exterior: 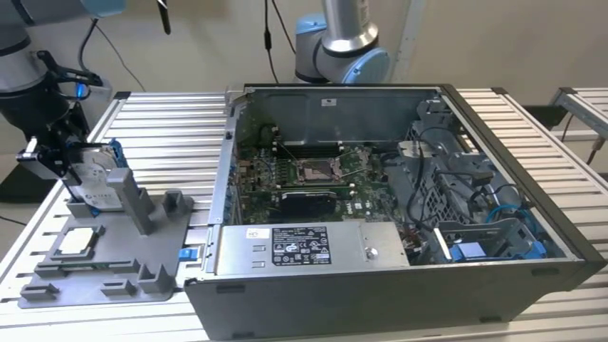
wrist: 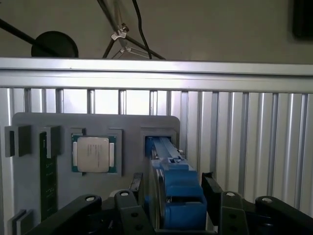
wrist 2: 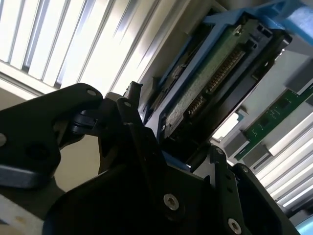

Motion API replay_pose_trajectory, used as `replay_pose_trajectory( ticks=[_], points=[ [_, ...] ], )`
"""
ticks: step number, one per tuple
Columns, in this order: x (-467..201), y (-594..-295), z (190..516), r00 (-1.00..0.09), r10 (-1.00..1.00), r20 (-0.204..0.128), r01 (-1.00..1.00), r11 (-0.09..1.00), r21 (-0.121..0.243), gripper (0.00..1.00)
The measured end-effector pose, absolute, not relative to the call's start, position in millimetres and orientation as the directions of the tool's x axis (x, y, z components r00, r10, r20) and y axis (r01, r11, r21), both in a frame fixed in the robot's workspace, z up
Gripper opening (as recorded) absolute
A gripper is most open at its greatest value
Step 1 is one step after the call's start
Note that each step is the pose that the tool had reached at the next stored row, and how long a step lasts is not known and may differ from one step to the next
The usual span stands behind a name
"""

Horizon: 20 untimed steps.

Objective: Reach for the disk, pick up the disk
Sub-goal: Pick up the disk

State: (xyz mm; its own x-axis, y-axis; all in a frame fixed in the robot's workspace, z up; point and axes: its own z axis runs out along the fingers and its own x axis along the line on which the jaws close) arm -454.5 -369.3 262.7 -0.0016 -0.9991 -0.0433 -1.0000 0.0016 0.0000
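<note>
Closely flanked: the disk upright in its tray slot

Exterior view. The gripper (exterior: 68, 169) hangs at the exterior view's left, above the far end of a grey tray (exterior: 142, 274) that lies on a slatted aluminium table (exterior: 161, 117). The disk (exterior: 95, 178) stands on edge in the tray, its white label turned toward the camera and blue rails along its edges. Nearer the camera, a small square chip (exterior: 81, 242) lies on the same tray. A computer case (exterior: 380, 303) with its side open fills the middle and the exterior view's right. Its motherboard (exterior: 314, 171) is exposed, and a blue bracket (exterior: 470, 253) sits in its near corner. A second arm's base (exterior: 342, 50) rises behind the case.

First wrist view. The gripper (wrist: 172, 180) straddles the disk (wrist: 176, 186), which is seen edge-on with its far end seated in a slot of the tray (wrist: 129, 125). The two black fingers (wrist: 138, 188) stand apart, one on each side, close beside the blue rails. Whether they press on the rails cannot be told. The chip (wrist: 94, 154) rests in its own recess beside the slot, and a dark green memory stick (wrist: 47, 181) lies beyond the chip.

Second wrist view. The gripper (wrist 2: 174, 120) again brackets the disk (wrist 2: 210, 73), whose circuit-board face is visible between the fingers (wrist 2: 139, 132).
</note>
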Motion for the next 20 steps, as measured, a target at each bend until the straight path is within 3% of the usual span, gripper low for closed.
replay_pose_trajectory(
  ticks=[10,11,20],
  points=[
    [-454.5,-369.3,260.5,-0.002,-0.999,-0.046,-1.0,0.002,-0.002,1.0],
    [-454.5,-369.3,260.5,-0.002,-0.999,-0.046,-1.0,0.002,-0.002,0.0],
    [-454.4,-369.3,260.3,-0.002,-0.999,-0.046,-1.0,0.002,-0.002,0.0]
  ],
)
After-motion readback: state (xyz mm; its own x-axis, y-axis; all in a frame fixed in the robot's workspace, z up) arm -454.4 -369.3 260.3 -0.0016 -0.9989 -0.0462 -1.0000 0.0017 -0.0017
